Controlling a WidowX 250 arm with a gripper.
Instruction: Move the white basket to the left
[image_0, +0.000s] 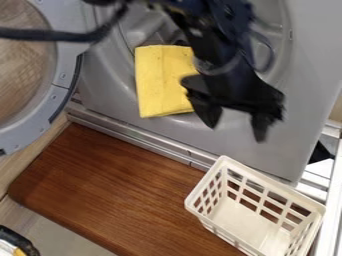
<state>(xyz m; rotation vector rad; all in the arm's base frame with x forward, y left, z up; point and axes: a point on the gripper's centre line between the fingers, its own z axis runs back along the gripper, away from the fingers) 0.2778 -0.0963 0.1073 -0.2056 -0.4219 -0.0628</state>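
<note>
Looming largest for you is a knock against the washing machine (110, 102): its front is standing just beside the basket's far side, so a wide approach could be scraping it. Next, pushing too far left on the wooden worktop (107, 185) could be leaving the load hanging over the slanted edge. Then the arm (217, 47) is sitting high, and dropping it too steeply could be ramming the hand into the rim. The white basket (247, 220) is resting at the lower right, on the worktop; its walls are thin lattice, so by pinching off-centre you could be twisting it, and its right end, lying near the metal rail (333, 207), could be catching. Least of all, the yellow cloth (160, 80) is hanging from the drum opening beside the arm, and you could be snagging it by sweeping left while high.

As for pose, your arm is coming in from the top edge, in front of the drum opening, and slanting down to the right. The hand (236, 130) is hanging above the basket, well clear of it, its two fingers pointing downward, spread and holding nothing.
</note>
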